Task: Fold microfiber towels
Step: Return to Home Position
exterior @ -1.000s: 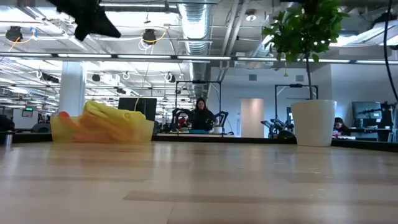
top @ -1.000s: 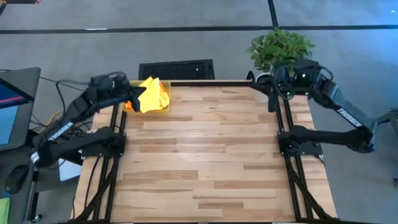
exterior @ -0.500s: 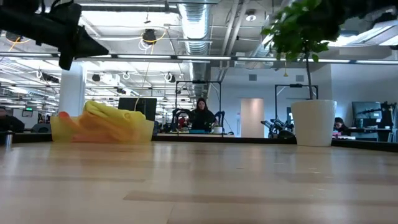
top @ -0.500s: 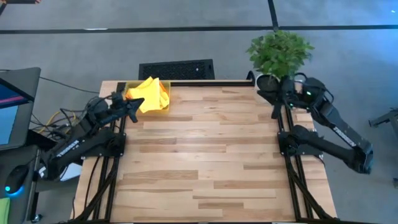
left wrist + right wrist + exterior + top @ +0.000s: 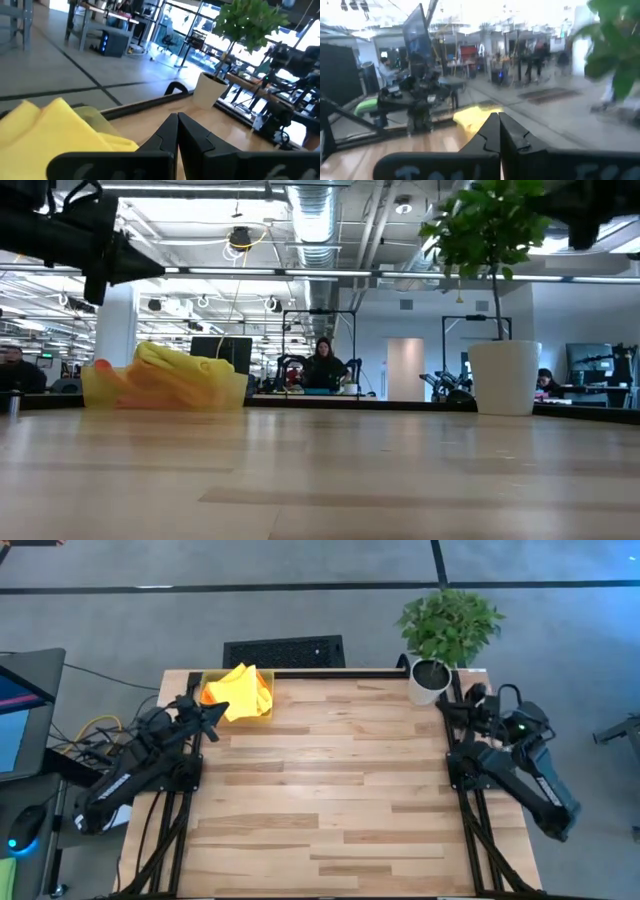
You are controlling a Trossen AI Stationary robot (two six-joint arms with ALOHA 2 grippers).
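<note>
Towels are lying heaped in the bin at the far left corner, and both arms are hanging at the sides.

High view: the yellow towel is lying crumpled on top in the yellow bin, with an orange towel showing at its left edge. The left gripper is hovering just beside the bin's near side and the right gripper near the potted plant, with the bare wood surface spreading between them. Low view: the towels are bulging above the bin's rim. Left wrist view: the left fingers are pressing together, holding nothing. Right wrist view: the right fingers are touching likewise.
</note>
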